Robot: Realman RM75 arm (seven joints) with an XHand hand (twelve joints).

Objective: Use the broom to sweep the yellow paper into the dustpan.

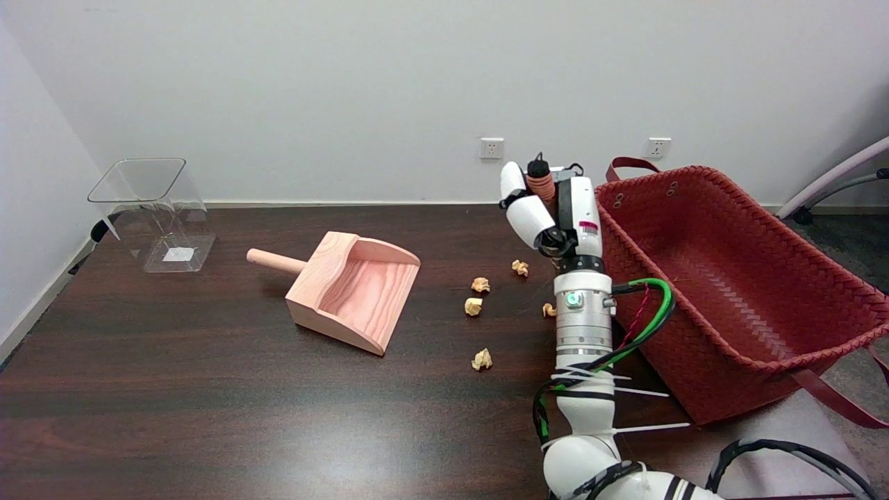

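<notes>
Paper balls [480, 285]: five, yellow, scattered right of one dustpan [354, 290]; right hand [549, 212] grasping one broom [539, 182] handle.

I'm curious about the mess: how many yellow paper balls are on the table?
5: three paper balls clustered right of the dustpan, one nearer, one partly hidden by the arm; more may be hidden.

Pale grained wooden dustpan [354, 290], crumpled yellow paper [482, 359], glossy dark wood table [208, 403], clear plastic container [154, 212], woven red basket [729, 292]
</notes>
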